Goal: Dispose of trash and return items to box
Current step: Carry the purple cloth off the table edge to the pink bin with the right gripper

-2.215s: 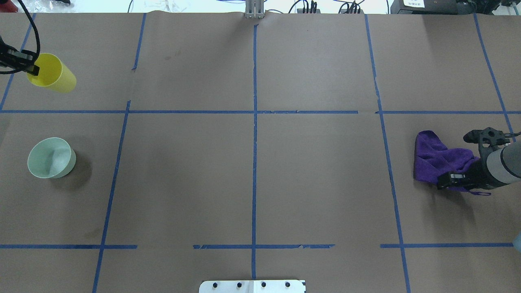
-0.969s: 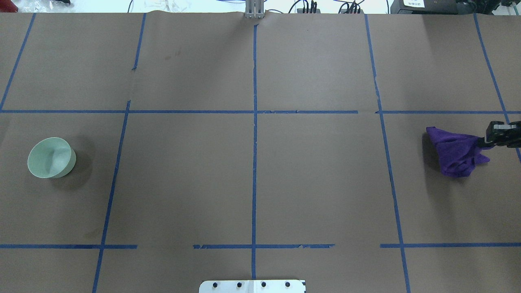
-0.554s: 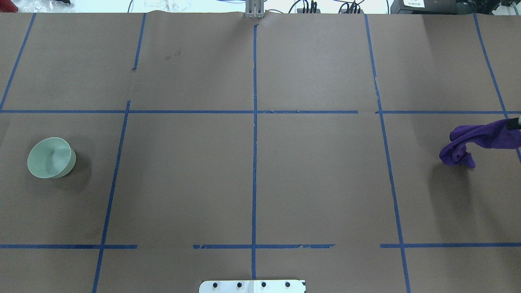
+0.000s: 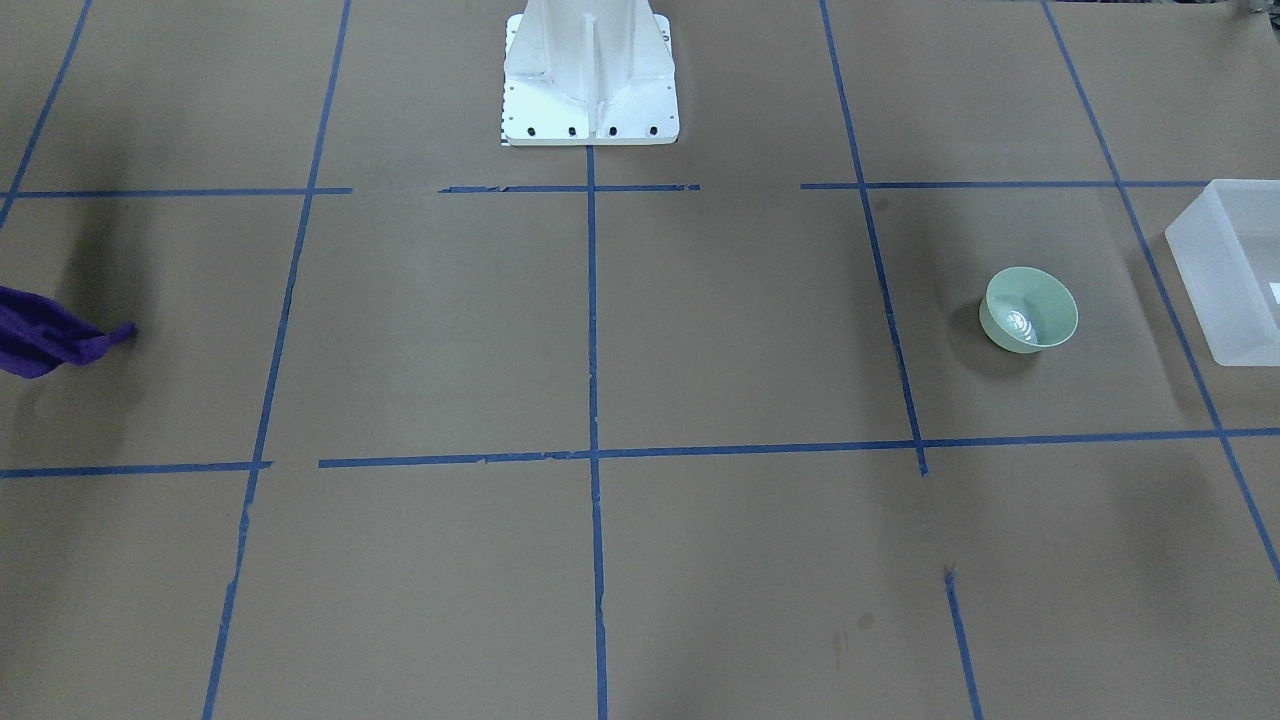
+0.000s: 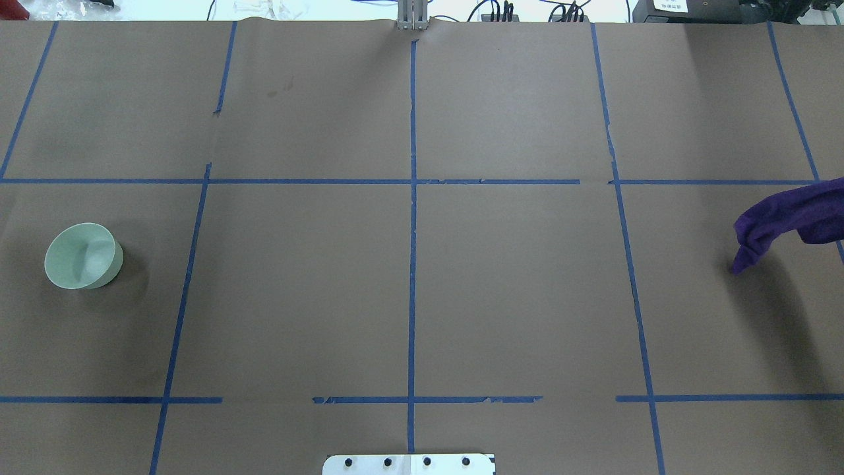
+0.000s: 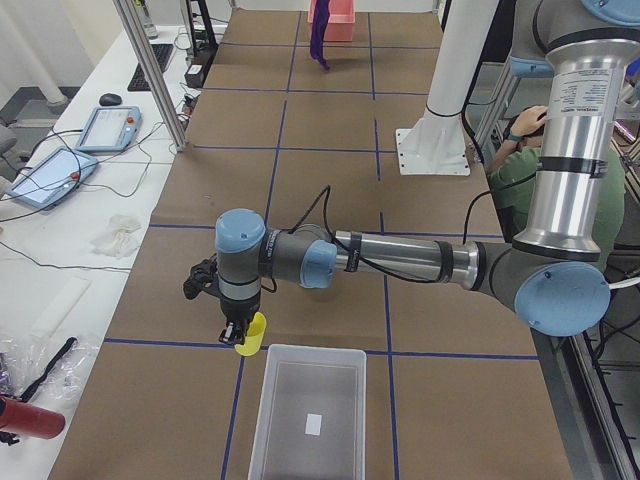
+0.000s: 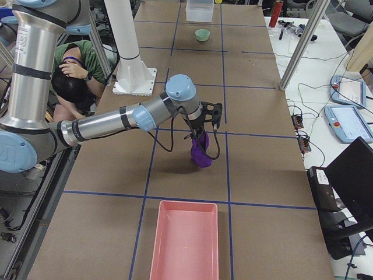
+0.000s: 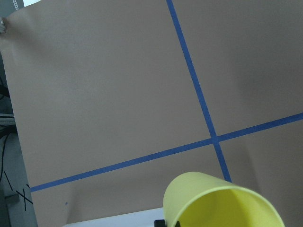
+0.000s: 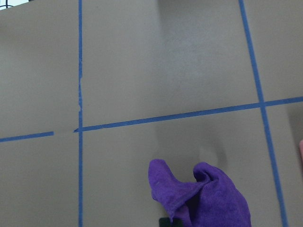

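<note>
My left gripper [image 6: 238, 334] is shut on the rim of the yellow cup [image 6: 252, 336] and holds it in the air by the far corner of the frosted box [image 6: 262, 400]. The cup fills the bottom of the left wrist view [image 8: 222, 203]. The mint-green bowl [image 5: 82, 256] stands upright on the table, a little way from the box [image 4: 1228, 275]. My right gripper [image 7: 200, 135] is shut on a purple cloth [image 7: 200, 154], which hangs above the table. The cloth also shows in the overhead view [image 5: 788, 221] and the right wrist view [image 9: 203, 194].
A pink tray [image 7: 183, 245] lies at the table's end on my right, beyond the cloth. The white pedestal [image 4: 590, 70] stands at the table's near-middle edge. A seated person [image 7: 76, 70] is behind it. Blue tape lines grid the brown table.
My left gripper carried the yellow cup out of the overhead view to the left. My right gripper lifted the purple cloth off the table and moved right, out of that view.
</note>
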`<state>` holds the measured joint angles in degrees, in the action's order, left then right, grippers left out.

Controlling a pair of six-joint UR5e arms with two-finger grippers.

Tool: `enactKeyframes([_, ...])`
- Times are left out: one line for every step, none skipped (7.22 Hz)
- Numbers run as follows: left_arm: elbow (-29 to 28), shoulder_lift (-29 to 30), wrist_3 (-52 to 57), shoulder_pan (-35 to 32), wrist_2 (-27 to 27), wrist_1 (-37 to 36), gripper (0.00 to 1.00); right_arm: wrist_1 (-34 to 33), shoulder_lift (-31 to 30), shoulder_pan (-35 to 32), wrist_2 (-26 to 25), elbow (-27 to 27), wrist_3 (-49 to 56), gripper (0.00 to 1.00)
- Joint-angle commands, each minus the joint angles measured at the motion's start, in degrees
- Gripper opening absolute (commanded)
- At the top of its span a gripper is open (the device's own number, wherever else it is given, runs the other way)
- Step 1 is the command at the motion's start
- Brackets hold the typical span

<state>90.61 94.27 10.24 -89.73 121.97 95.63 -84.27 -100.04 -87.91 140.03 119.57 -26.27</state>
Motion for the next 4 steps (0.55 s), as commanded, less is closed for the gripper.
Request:
enactKeyframes([-0.3,0.0,0.1,-0.5,0.0,0.0,0.0,-22.3,6.5,-7.4,-6.2,-1.0,26.5,0.0])
enactKeyframes([-1.7,-0.3,0.2,-0.9,1.2,0.0,0.0,-30.6,11.7,-11.2,-9.7,-3.2,35.1,0.0])
enactKeyframes([-2.8,-3.2,0.7,-0.9,4.2,0.2,0.0,-33.6,14.3,-14.6,-10.5,-6.8,40.6,0.0])
enactKeyframes([-2.9,-6.0,0.9,-0.9,6.2,0.5,0.0,-33.9,15.2,-16.8,-10.6,-8.7,43.1,0.0])
